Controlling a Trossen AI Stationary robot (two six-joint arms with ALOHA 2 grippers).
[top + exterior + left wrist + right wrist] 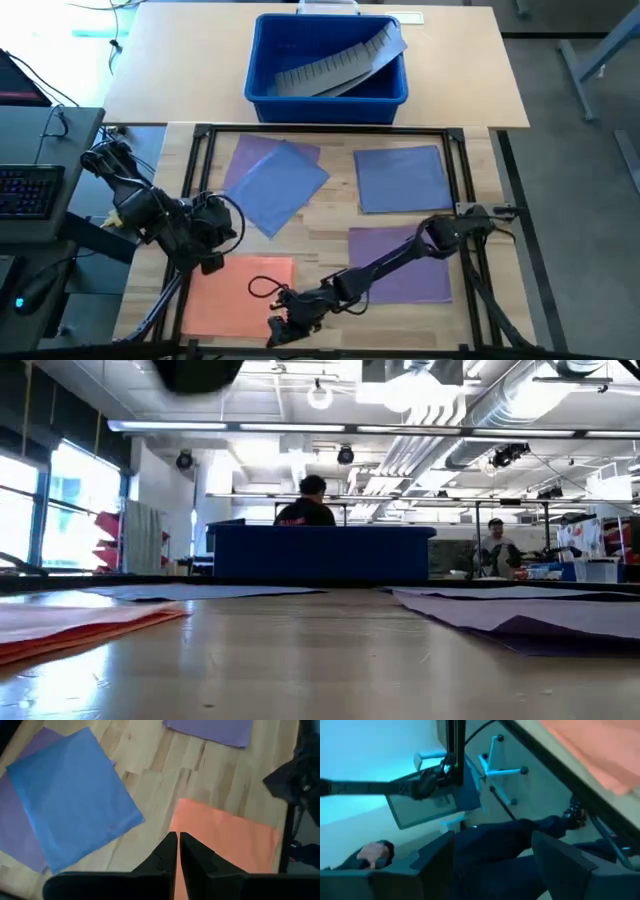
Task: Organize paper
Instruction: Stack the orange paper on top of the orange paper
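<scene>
Several paper sheets lie flat on the wooden table. An orange sheet is at the near left. A blue sheet overlaps a purple one at the far left. Another blue sheet is at the far right and another purple sheet at the near right. My left gripper is shut and stands over the orange sheet's far left edge. My right gripper is open at the table's near edge, beside the orange sheet's near right corner; its fingers point out past the table.
A blue plastic bin holding a grey ridged strip stands on the far table. A black frame borders the work area. A keyboard sits off to the left. A seated person's legs show beyond the near edge.
</scene>
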